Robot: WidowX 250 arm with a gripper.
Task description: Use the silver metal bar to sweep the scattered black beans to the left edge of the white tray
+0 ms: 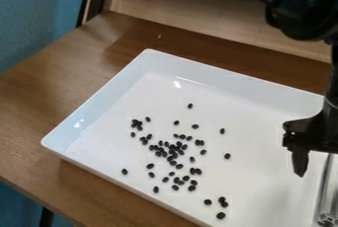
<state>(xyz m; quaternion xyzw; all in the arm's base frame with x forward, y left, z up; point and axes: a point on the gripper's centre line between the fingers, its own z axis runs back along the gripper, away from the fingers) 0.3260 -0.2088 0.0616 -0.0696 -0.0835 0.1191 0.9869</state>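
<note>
Blue wall [33, 18], wooden table [56, 73], tray [198, 77].

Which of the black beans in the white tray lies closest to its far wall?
The lone black bean at the very top of the scatter; every other bean lies lower in the view, farther from the far wall.

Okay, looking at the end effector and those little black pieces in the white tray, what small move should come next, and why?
I'd probably ease the end effector a little toward the picture's left. It hangs at the right side, while the small black pieces lie scattered to its left in the white tray.
</note>
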